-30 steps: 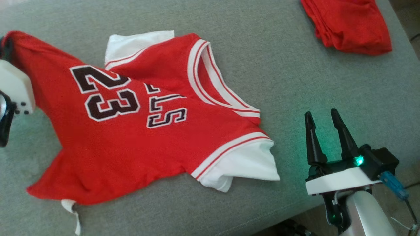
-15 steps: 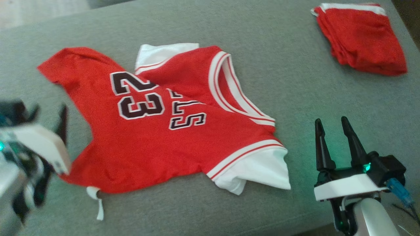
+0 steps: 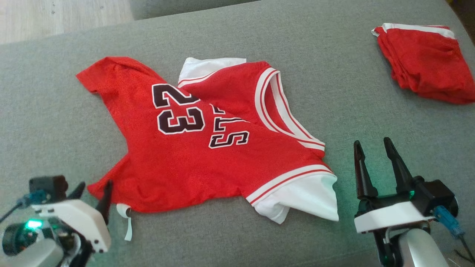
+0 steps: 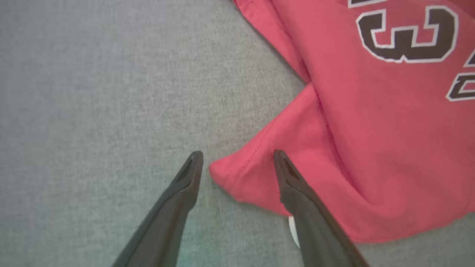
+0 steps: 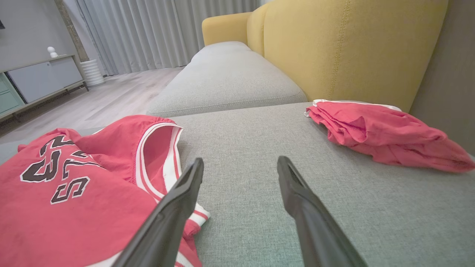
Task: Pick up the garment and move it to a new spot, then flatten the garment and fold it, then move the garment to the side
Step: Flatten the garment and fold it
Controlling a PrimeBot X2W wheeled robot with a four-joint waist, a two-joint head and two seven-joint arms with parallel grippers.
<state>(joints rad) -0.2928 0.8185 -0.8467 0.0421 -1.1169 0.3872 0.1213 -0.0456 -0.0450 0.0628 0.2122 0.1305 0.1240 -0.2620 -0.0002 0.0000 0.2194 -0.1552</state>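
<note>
Left gripper (image 4: 237,157): jaws spread wide, nothing held. Near hem corner of jersey (image 3: 193,163) sits between my fingertips in wrist view, unclamped. Right gripper (image 3: 372,148): also spread, empty, just beside white sleeve (image 3: 308,196). Jersey on grey sofa seat (image 3: 371,92), rumpled, body lapped diagonally over chest, far sleeve partly covered. Second red garment (image 3: 423,55) folded, well apart at far right. Judgement: relocation looks done, flattening in hand. Next: pinch hem corner, draw outward; right gripper takes sleeve side for tension.
</note>
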